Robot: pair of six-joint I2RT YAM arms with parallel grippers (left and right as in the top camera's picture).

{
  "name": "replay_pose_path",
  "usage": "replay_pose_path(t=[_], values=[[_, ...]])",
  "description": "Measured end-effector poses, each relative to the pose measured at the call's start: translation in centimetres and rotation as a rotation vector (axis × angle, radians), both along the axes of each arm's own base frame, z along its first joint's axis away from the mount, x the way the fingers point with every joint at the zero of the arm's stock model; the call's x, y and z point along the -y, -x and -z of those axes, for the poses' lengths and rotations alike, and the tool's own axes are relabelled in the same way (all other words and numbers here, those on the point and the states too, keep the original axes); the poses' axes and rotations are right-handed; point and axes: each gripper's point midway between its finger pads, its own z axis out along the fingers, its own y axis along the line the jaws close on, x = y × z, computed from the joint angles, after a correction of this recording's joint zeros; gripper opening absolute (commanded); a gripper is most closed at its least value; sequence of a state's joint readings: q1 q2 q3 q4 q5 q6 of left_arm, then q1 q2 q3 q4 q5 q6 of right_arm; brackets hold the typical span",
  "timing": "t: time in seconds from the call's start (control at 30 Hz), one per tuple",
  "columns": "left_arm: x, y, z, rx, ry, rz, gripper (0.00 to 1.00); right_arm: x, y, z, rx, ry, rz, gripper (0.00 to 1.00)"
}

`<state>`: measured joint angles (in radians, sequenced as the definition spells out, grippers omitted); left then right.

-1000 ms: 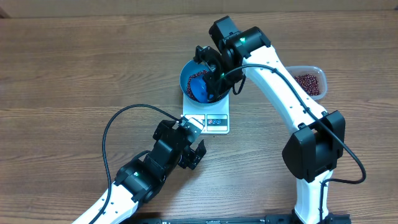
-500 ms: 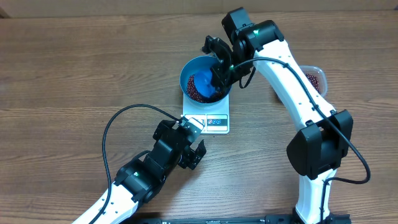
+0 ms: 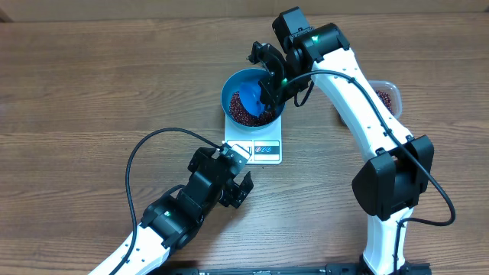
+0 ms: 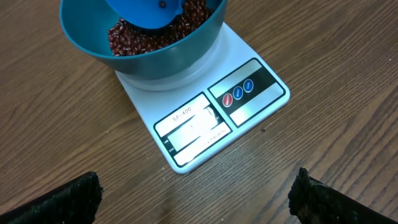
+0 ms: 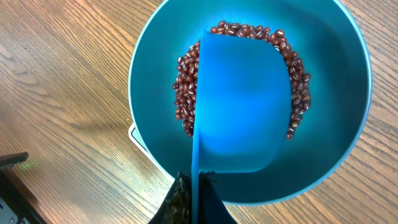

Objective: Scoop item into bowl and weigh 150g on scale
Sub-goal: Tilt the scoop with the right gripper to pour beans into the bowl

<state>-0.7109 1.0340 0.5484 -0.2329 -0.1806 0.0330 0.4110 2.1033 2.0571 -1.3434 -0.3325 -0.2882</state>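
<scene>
Right end effector (image 3: 267, 82) clenched on the handle of the blue scoop (image 5: 242, 99). The scoop is tipped inside the bowl (image 3: 228, 92), over the beans (image 5: 181, 93). The bowl sits on the scale (image 4: 249, 93), mid worktop (image 3: 76, 92). Left end effector (image 4: 196, 208) released, empty, near the scale's display edge. The display is too washed out to read.

Handling, as you should judge it: the beans are small, hard and loose, so they will roll and bounce. Pour low and slow, and move them only with the scoop, held by its handle. The bowl looks smooth and light; if you must shift it, take it by the rim.
</scene>
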Motion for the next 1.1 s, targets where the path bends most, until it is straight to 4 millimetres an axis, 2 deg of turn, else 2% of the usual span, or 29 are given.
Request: replay_pose_path(t=[0.23,0.43,0.57,0.8,1.1], values=[[0.0,0.0,0.0,0.0,0.0,0.0,1.0,0.1,-0.6,0.0,0.028,0.012,0.006,0.04],[0.0,0.0,0.0,0.0,0.0,0.0,1.0,2.0,-2.8,0.3,0.13,0.128,0.046,0.04],[0.0,0.0,0.0,0.0,0.0,0.0,1.0,2.5,-3.1,0.4,0.144,0.161,0.056,0.04],[0.0,0.0,0.0,0.0,0.0,0.0,1.0,2.3,-3.0,0.5,0.153,0.178,0.05,0.04],[0.0,0.0,0.0,0.0,0.0,0.0,1.0,0.7,-2.5,0.8,0.167,0.173,0.015,0.04]])
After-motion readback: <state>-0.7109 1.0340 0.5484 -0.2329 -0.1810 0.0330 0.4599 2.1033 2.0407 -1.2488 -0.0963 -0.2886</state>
